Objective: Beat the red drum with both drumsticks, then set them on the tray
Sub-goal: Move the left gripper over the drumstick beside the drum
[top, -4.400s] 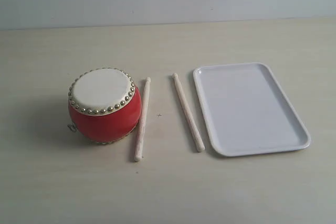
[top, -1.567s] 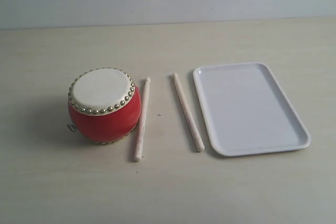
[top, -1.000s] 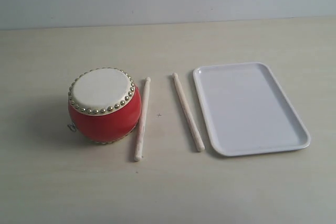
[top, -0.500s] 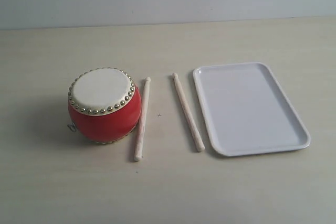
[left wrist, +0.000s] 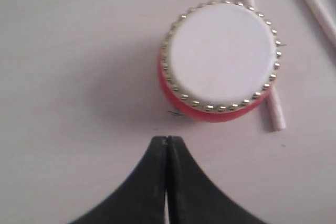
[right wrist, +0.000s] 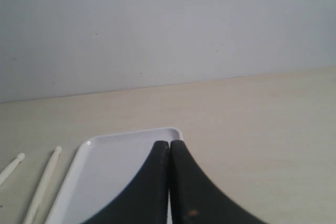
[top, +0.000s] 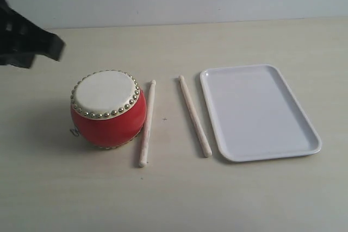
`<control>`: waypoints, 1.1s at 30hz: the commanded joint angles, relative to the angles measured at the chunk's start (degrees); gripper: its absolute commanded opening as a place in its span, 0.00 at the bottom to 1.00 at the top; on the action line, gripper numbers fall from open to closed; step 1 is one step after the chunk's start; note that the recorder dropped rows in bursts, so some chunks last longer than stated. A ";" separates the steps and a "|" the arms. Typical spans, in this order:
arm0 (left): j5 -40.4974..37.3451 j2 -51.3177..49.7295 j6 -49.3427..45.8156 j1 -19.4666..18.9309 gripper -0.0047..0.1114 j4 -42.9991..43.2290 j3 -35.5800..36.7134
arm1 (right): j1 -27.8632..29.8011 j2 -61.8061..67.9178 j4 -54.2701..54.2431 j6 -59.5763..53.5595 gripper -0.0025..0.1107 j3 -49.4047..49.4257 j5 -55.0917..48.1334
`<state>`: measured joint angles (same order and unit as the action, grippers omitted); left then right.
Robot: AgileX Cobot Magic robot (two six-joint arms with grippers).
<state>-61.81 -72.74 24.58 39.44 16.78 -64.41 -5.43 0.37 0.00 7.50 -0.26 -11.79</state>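
On the pale table (top: 174, 199), as the exterior view shows it, the red drum (top: 108, 109) stands upright left of centre, its cream skin facing up inside a ring of gold studs. At the drum's 3 o'clock lies the near drumstick (top: 147, 123). It is touching the red wall or all but touching it, and it runs roughly from 12 to 6 o'clock with a slight lean. Further toward 3 o'clock and clearly apart from it lies the far drumstick (top: 194, 116). This one slants from about 11 to 5 o'clock and lies just beside the long edge of the tray (top: 260, 111). The white tray lies flat at 3 o'clock of both sticks.

A dark, blurred shape (top: 27, 44) at the drum's 10 o'clock, cut by the frame edge, is probably the left arm. In its wrist view the left pincer (left wrist: 166, 141) has its black fingers pressed together, tip to tip, holding nothing. It hangs over bare table near the drum, not touching it. The right pincer (right wrist: 169, 144) is likewise pressed together and empty, held back from the tray and pointing nearly level toward the wall.
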 commanded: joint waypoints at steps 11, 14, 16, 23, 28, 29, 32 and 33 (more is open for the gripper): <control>19.39 -11.93 12.51 10.73 0.04 -8.68 -3.73 | 0.14 -0.37 0.00 0.14 0.02 0.26 0.26; 14.75 -14.16 14.88 11.51 0.06 -9.49 -4.53 | 0.14 -0.37 0.00 0.14 0.02 0.26 0.26; 14.25 -15.91 16.53 12.11 0.12 -10.53 -5.10 | 0.14 -0.37 0.00 0.14 0.02 0.26 0.26; 14.42 -21.05 17.36 14.94 0.47 -13.03 -6.54 | 0.14 -0.37 0.00 0.14 0.02 0.26 0.26; 18.99 -21.94 16.17 17.03 0.52 -12.93 -6.54 | 0.14 -0.37 0.00 0.14 0.02 0.26 0.26; 20.64 -21.94 16.14 17.11 0.52 -12.93 -6.54 | 0.14 -0.37 0.00 0.14 0.02 0.26 0.26; 22.02 -21.94 19.64 17.11 0.52 -13.33 -6.54 | 0.14 -0.37 0.00 0.14 0.02 0.26 0.26; 21.88 -21.94 20.52 17.11 0.52 -13.33 -6.54 | 0.14 -0.37 0.00 0.14 0.02 0.26 0.26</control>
<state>-41.27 -94.84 42.66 56.30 3.67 -70.57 -5.43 0.37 0.00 7.50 -0.26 -11.79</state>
